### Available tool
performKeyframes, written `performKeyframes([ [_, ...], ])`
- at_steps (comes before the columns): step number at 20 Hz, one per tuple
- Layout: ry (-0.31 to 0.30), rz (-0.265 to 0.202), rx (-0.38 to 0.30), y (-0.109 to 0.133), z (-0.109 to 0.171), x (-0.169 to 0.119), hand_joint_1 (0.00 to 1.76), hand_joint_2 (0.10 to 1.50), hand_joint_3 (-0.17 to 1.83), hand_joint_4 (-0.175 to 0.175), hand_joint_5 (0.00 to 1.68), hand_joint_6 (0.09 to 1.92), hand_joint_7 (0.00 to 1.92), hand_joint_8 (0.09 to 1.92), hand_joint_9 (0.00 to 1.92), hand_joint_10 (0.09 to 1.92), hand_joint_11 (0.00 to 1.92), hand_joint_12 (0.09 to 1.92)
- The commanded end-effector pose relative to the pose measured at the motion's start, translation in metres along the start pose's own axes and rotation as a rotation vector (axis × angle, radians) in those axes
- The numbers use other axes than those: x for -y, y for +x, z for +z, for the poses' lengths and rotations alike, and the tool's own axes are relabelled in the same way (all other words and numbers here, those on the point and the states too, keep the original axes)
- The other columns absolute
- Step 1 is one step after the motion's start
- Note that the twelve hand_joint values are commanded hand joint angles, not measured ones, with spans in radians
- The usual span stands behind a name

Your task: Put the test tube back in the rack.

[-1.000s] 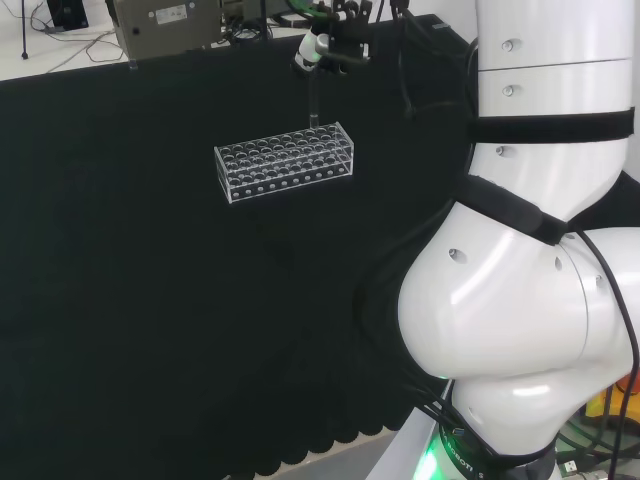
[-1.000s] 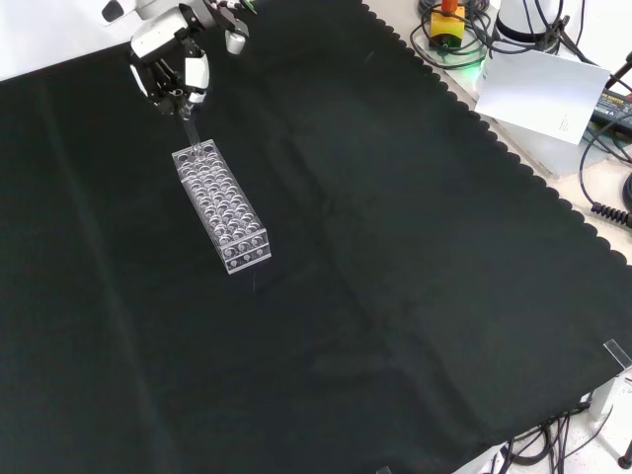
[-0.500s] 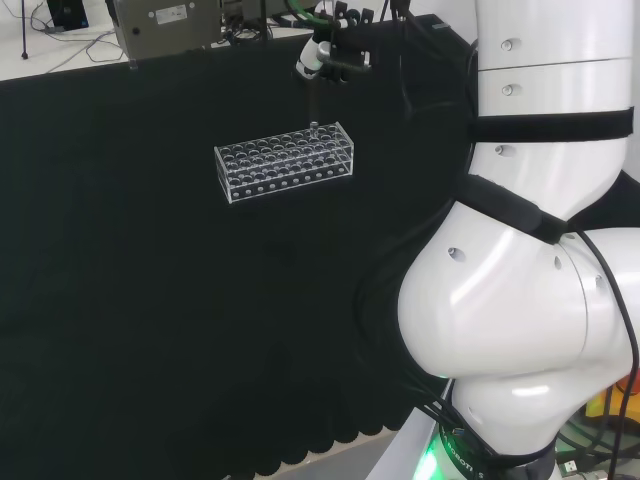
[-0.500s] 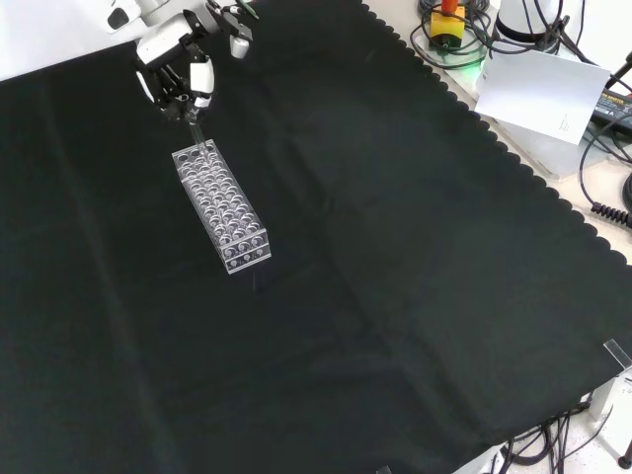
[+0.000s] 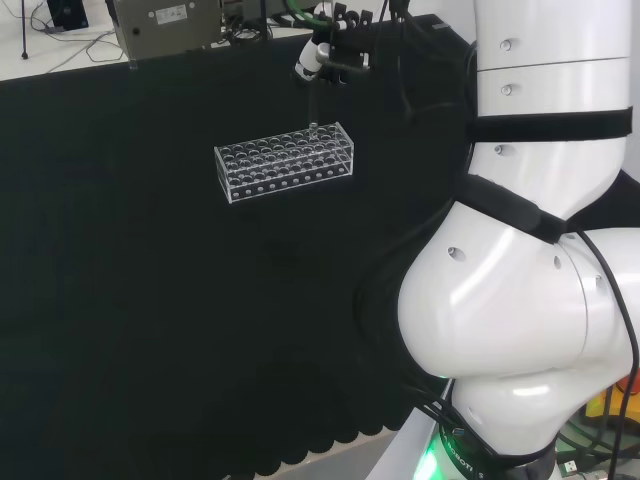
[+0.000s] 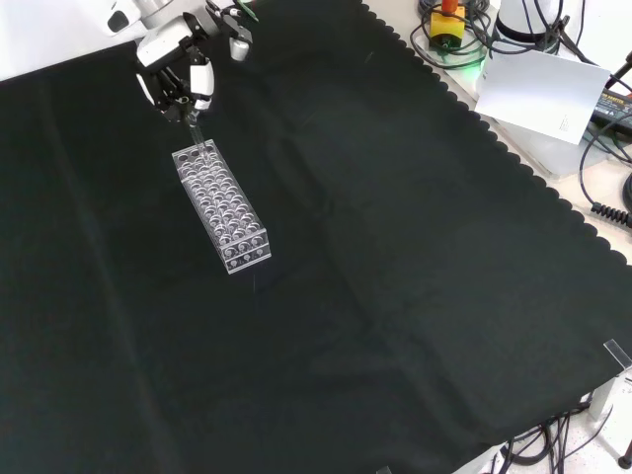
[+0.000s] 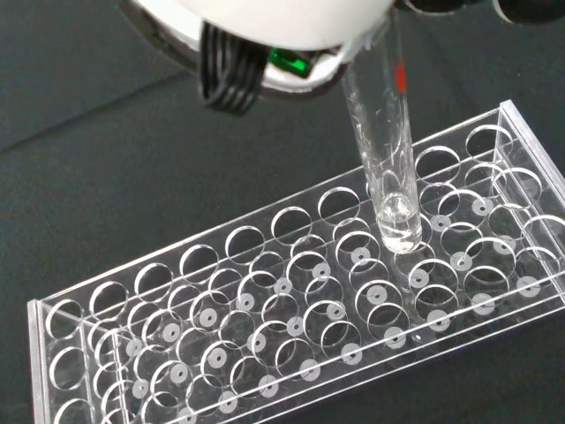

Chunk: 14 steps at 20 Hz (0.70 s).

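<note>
The clear test tube (image 5: pixel 313 104) hangs nearly upright from the hand (image 5: pixel 333 52), whose fingers pinch its top. In the front view the hand (image 6: pixel 176 67) is at the top left, with the tube (image 6: pixel 195 129) pointing down at the far end of the clear rack (image 6: pixel 223 207). The rack (image 5: pixel 285 162) has several rows of round holes, all without tubes. In the wrist view the tube (image 7: pixel 386 155) shows a red mark, and its rounded end sits just over the holes near one end of the rack (image 7: pixel 265 327). A blurred white part of the hand (image 7: pixel 274 26) lies above it.
Black cloth (image 6: pixel 395 257) covers the bench around the rack. The arm's big white links (image 5: pixel 530 250) fill the right of the head view. A grey device (image 5: pixel 165 22) stands beyond the cloth's far edge; paper and cables (image 6: pixel 538 84) lie off the cloth's right corner in the front view.
The hand has shifted slightly right in the front view with the tube in it. The tube's lower end stays over the rack's far end.
</note>
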<state>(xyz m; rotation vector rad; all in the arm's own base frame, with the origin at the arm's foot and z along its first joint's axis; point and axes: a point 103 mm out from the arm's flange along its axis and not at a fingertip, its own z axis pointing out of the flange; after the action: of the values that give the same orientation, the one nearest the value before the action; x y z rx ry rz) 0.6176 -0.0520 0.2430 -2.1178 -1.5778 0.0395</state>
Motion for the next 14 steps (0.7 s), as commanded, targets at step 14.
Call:
performKeyframes([
  [14, 0.013, 0.008, -0.009, -0.001, 0.0037, -0.0074, 1.23, 0.65, 0.61, -0.175, 1.39, 0.41, 1.77, 0.34, 1.75, 0.16, 1.53, 0.69],
])
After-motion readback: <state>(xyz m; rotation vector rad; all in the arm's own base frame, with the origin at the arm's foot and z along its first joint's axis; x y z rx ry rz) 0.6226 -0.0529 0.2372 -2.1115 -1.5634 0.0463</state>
